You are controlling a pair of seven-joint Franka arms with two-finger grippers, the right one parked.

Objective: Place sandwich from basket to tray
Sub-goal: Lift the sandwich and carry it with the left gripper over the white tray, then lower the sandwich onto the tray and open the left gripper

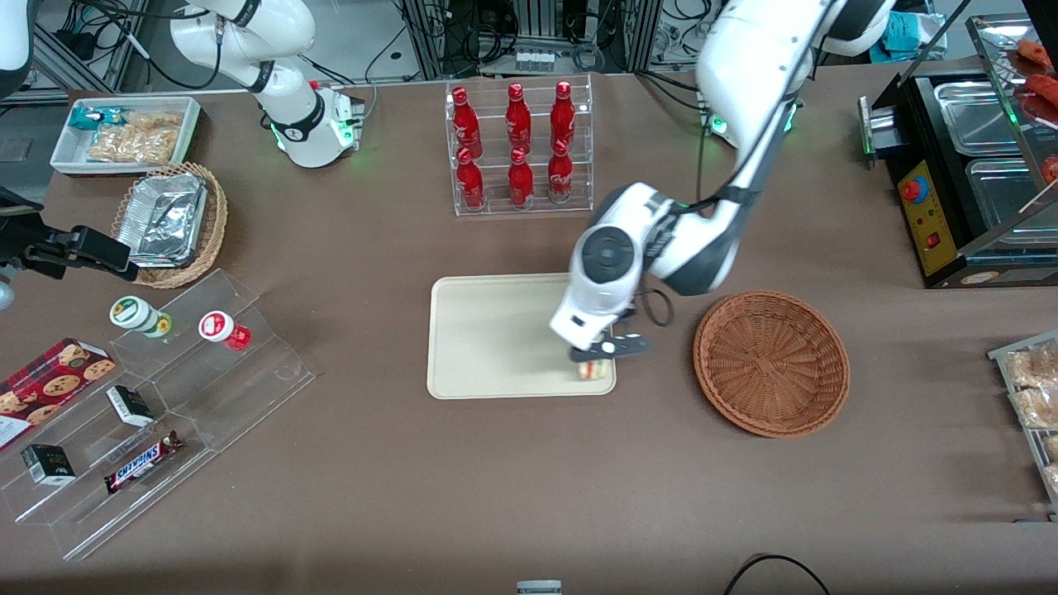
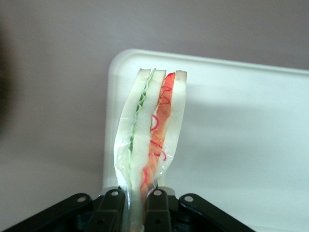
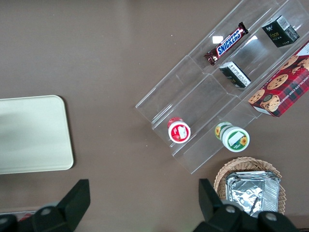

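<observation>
Brown tabletop carries a flat cream-beige rectangular tray (image 1: 496,330), and beside it, toward the working arm's end, sits a round reddish-brown wicker basket (image 1: 771,361) holding nothing. Over the tray's corner nearest that basket, the left arm's black gripper (image 1: 597,357) pinches a plastic-wrapped triangular white-bread sandwich (image 2: 150,140) (red and green filling showing), with a clear rack of red bottles (image 1: 519,147) farther from the front camera.

Robotics lab staged as a snack shop: cola rack (image 1: 519,149), cabling.

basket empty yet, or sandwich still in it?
Empty. The basket shows only bare weave. The sandwich is pinched in the gripper over the tray corner nearest the basket.
</observation>
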